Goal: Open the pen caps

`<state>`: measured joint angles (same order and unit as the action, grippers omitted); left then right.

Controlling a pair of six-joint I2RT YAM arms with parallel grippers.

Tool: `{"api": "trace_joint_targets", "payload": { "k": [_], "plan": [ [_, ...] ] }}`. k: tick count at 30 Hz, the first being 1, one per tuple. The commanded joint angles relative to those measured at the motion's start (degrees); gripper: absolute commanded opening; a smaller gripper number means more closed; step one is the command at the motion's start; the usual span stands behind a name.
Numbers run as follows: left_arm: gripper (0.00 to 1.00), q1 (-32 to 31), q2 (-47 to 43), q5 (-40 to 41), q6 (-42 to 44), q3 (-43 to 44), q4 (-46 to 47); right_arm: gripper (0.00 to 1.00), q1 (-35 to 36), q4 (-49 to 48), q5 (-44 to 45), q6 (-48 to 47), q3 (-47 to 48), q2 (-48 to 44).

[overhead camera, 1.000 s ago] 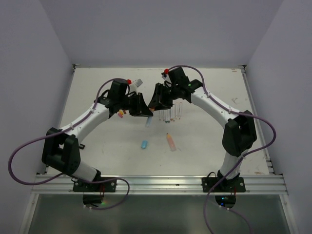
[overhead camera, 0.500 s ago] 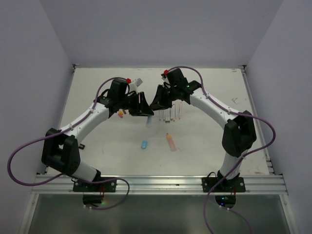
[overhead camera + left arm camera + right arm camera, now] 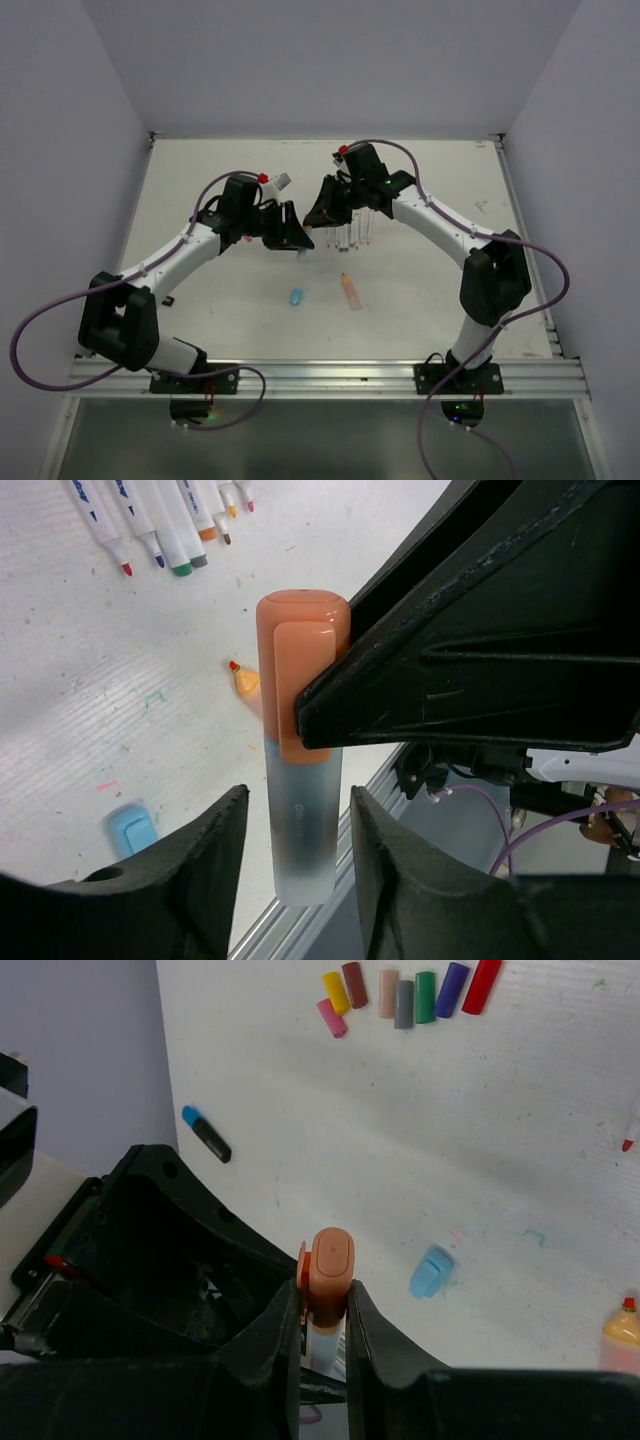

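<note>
A pen with a frosted pale body (image 3: 300, 820) and an orange cap (image 3: 300, 640) hangs in the air between my two grippers. My right gripper (image 3: 323, 1295) is shut on the orange cap (image 3: 330, 1260). My left gripper (image 3: 297, 825) is open, with one jaw on each side of the pen body and a gap on both sides. In the top view the left gripper (image 3: 290, 232) and right gripper (image 3: 318, 212) meet over the table's middle. A loose blue cap (image 3: 432, 1272) lies on the table. A row of several coloured caps (image 3: 405, 995) lies further off.
Several uncapped markers (image 3: 150, 525) lie in a row, also seen behind the right gripper (image 3: 350, 232). An uncapped orange pen (image 3: 349, 290) lies beside the blue cap (image 3: 296, 296). A black pen with a blue end (image 3: 205, 1132) lies near the wall. The metal rail (image 3: 320, 375) runs along the near edge.
My left arm has shifted a little to the left and nearer, with its gripper lower beside the pen. My right gripper has stayed almost still, holding the cap.
</note>
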<state>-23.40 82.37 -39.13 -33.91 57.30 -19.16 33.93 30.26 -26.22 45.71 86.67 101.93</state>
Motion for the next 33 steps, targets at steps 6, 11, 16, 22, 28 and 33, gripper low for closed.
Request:
{"api": "trace_joint_targets", "payload": {
  "k": [6, 11, 16, 22, 28, 33],
  "plan": [
    [0.27, -0.6, -1.07, -4.55, -1.16, -0.61, 4.57, 0.0, 0.17, -4.95, -2.61, 3.42, -1.51, -3.76],
    [0.0, -0.68, -2.21, -6.39, -2.03, -1.57, 5.18, 0.0, 0.08, -9.4, -1.47, 4.29, -5.44, -4.37],
    [0.0, -0.69, -4.23, -6.48, -2.91, -2.01, 5.88, 0.0, -0.71, -20.29, 1.24, 8.33, -12.65, -6.82],
    [0.0, -0.68, -7.3, -9.28, -5.37, -5.43, 11.85, 0.0, -5.7, -40.14, 0.92, 13.25, -18.9, -8.42],
    [0.0, -0.42, -8.19, -8.95, -4.42, -4.93, 10.3, 0.0, -10.55, -44.09, -3.85, 16.52, -18.65, -8.15],
    [0.0, -0.42, -7.57, -2.88, 1.12, -2.63, 1.24, 0.0, -10.55, -33.27, 7.54, 6.69, -15.4, -11.31]
  ]
}}
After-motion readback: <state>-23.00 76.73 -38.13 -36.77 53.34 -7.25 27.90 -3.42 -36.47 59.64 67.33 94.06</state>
